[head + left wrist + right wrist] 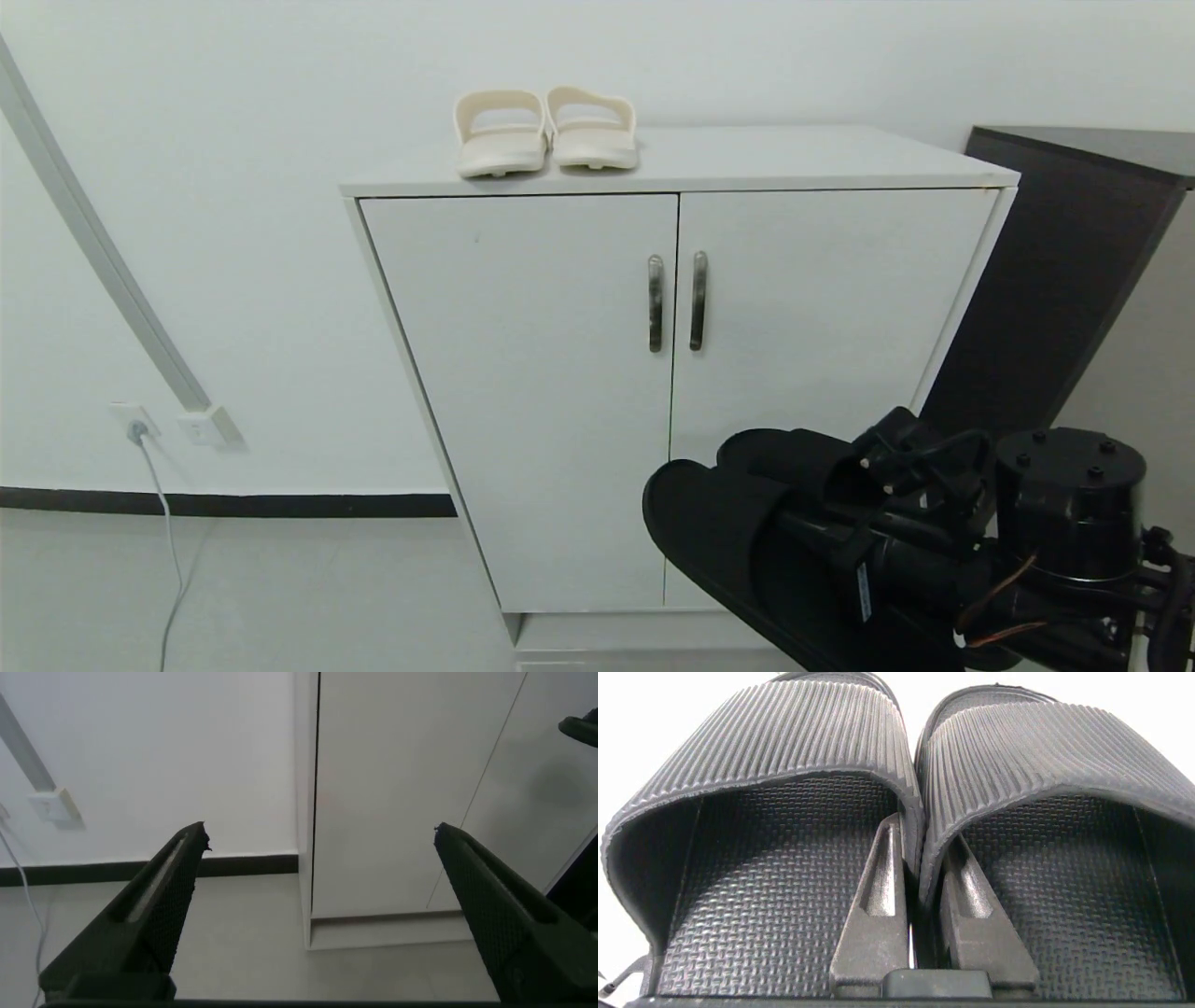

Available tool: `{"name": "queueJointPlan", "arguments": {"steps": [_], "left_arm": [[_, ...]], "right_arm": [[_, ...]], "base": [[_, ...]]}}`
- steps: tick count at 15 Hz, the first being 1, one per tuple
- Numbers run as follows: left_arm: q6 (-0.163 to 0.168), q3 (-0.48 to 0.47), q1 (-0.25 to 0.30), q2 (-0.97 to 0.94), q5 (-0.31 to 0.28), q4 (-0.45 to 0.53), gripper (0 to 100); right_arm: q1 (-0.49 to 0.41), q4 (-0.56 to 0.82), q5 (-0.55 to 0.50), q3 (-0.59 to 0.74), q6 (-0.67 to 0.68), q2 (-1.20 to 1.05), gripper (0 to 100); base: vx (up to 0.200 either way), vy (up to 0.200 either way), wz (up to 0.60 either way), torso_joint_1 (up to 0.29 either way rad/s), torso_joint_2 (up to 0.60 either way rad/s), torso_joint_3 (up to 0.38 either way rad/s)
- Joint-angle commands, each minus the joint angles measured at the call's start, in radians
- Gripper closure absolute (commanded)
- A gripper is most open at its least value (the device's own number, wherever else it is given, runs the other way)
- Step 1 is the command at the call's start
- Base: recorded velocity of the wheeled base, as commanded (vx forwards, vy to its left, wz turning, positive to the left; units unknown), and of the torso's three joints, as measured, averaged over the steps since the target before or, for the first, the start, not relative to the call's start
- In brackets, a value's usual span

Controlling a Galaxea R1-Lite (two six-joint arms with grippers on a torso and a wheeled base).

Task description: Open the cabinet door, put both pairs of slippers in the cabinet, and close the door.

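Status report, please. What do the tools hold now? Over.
Right tool shut on black slippers. Left tool open, empty. Cabinet doors closed; cream slippers on top.

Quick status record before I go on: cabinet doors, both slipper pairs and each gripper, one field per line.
cabinet doors: both shut, handles side by side at the middle
cream slippers: side by side on the cabinet top, toward its left end
black slippers: held together, low in front of the right door
right gripper: shut on black slippers, one finger inside each, pinching the adjoining straps
left gripper: open, empty, facing the cabinet's lower part
progress: door not yet opened
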Motion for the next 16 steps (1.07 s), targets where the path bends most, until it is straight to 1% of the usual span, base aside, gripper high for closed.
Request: {"name": "queueJointPlan", "arguments": {"steps": [1, 3, 5, 6, 9, 10, 11, 12, 13, 14, 15, 16], "left_arm": [[0.0, -0.001, 0.0, 0.001, 0.0, 0.0, 0], [0.0, -0.001, 0.0, 0.001, -0.002, 0.001, 0], [0.0, -0.001, 0.0, 0.001, -0.002, 0.001, 0], [-0.012, -0.001, 0.0, 0.001, 0.004, 0.001, 0], [-0.012, -0.002, 0.0, 0.039, 0.003, 0.001, 0], [-0.008, -0.007, 0.002, 0.056, 0.003, -0.002, 0], [-0.006, -0.042, 0.0, 0.078, -0.003, -0.003, 0], [-0.019, -0.125, 0.0, 0.157, -0.014, -0.002, 0], [-0.028, -0.195, 0.0, 0.263, -0.039, -0.005, 0], [-0.026, -0.237, 0.0, 0.372, -0.086, -0.023, 0], [-0.029, -0.266, 0.0, 0.47, -0.146, -0.065, 0], [-0.031, -0.286, 0.0, 0.585, -0.209, -0.144, 0]], "right_arm": [[0.0, 0.0, -0.001, 0.005, 0.0, 0.001, 100], [-0.001, 0.0, -0.004, 0.008, -0.002, 0.0, 100], [-0.001, -0.002, -0.002, 0.011, -0.002, -0.002, 100], [-0.001, -0.002, -0.004, 0.021, -0.003, -0.006, 100], [-0.003, -0.023, -0.002, 0.031, -0.017, -0.011, 100], [-0.001, -0.037, -0.002, 0.036, -0.017, -0.013, 100], [-0.001, -0.051, -0.002, 0.04, -0.017, -0.013, 100], [-0.001, -0.056, -0.002, 0.04, -0.017, -0.009, 100], [-0.001, -0.056, -0.002, 0.04, -0.017, -0.006, 100], [-0.001, -0.056, -0.002, 0.04, -0.017, -0.006, 100], [-0.001, -0.056, -0.002, 0.045, -0.017, -0.006, 100], [-0.001, -0.056, -0.002, 0.047, -0.017, -0.006, 100]], "base": [[0.0, 0.0, 0.0, -0.036, 0.45, 0.398], [0.0, 0.0, 0.0, -0.007, 0.35, 0.334], [0.0, 0.0, 0.0, 0.0, 0.0, 0.0], [0.0, 0.0, 0.0, 0.0, 0.0, 0.0], [0.0, 0.0, 0.0, -0.001, 0.11, 0.121], [0.0, 0.0, 0.0, 0.002, 0.05, 0.051], [0.0, 0.0, 0.0, 0.0, 0.0, 0.0], [0.0, 0.0, 0.0, 0.0, 0.0, 0.0], [0.0, 0.0, 0.0, 0.0, 0.0, 0.0], [0.0, 0.0, 0.0, 0.0, 0.0, 0.0], [0.0, 0.0, 0.0, 0.0, 0.0, 0.0], [0.0, 0.0, 0.0, 0.0, 0.0, 0.0]]}}
